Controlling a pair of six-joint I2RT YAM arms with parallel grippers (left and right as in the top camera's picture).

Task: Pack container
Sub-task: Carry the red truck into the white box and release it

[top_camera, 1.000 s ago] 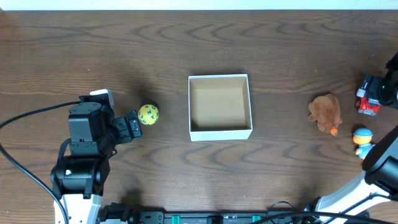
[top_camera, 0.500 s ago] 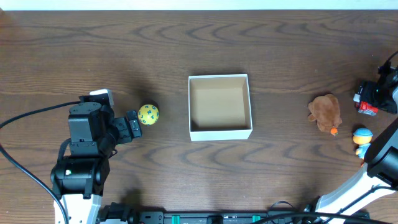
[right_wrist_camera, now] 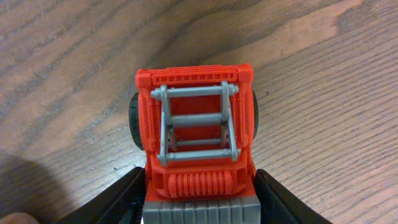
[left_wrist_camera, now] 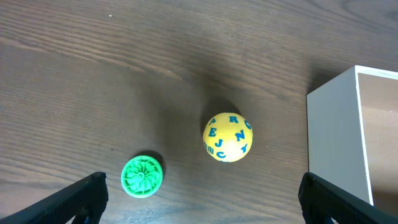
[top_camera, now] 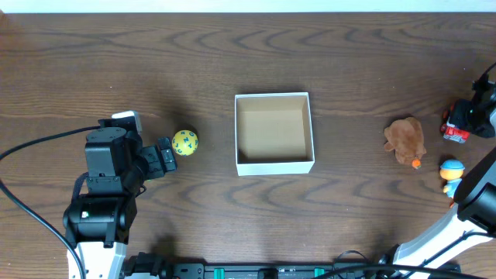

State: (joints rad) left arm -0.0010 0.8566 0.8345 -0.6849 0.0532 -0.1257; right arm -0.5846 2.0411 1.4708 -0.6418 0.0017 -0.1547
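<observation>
Your R gripper (right_wrist_camera: pixel 200 190) pinches red truck (right_wrist_camera: pixel 194 118) by its sides; lift straight, carry left, release over container (top_camera: pixel 274 164).

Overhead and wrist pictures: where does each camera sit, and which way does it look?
Overhead: fixed above the table, looking straight down at the container, left arm and right arm.
Left wrist: on the left arm, looking down at the yellow ball and a green disc; left hand's fingertips in the bottom corners.
Right wrist: on the right arm, close above the red truck; right hand's fingers flank it.
Shared: overhead and left wrist both show the ball and the container.
</observation>
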